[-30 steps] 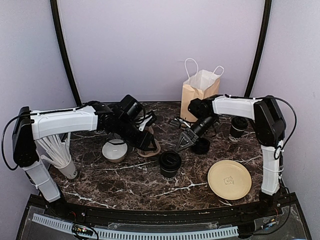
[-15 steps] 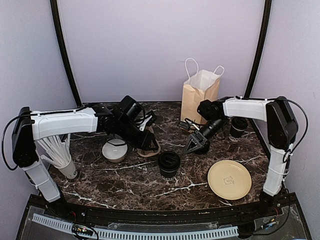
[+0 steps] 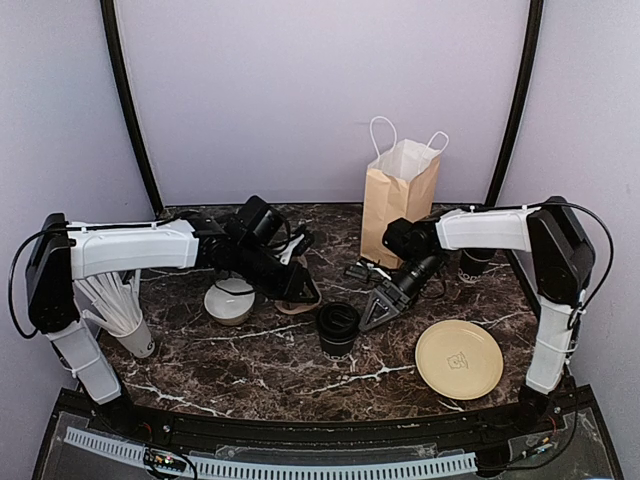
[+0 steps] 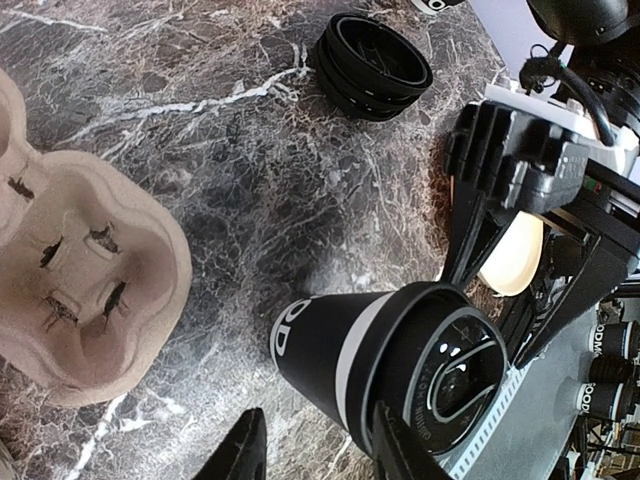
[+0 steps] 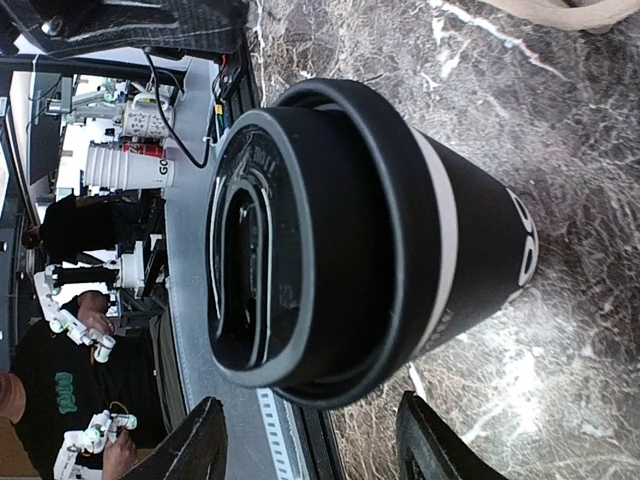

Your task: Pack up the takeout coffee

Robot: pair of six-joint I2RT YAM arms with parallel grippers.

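One takeout coffee (image 3: 338, 326), a black lidded cup with white lettering, stands upright mid-table. It fills the right wrist view (image 5: 350, 230) and shows in the left wrist view (image 4: 400, 350). My right gripper (image 3: 376, 310) (image 5: 315, 445) is open just to its right, the jaws facing the cup without touching it. My left gripper (image 3: 304, 290) (image 4: 315, 455) is open above the edge of the cardboard cup carrier (image 4: 70, 270), and the cup lies just beyond its fingertips. A second lidded cup (image 3: 472, 264) stands at the back right, partly hidden by the right arm.
A brown paper bag (image 3: 400, 185) stands open at the back. A cream plate (image 3: 459, 358) lies front right. A white bowl (image 3: 230, 302) sits under the left arm. A cup of white straws is at the left, and loose black lids (image 4: 375, 65) lie beyond the cup.
The right gripper has swung nearer, from the lid stack to beside the middle cup, with its jaws wider. The left jaws have narrowed slightly and the left arm has barely moved.
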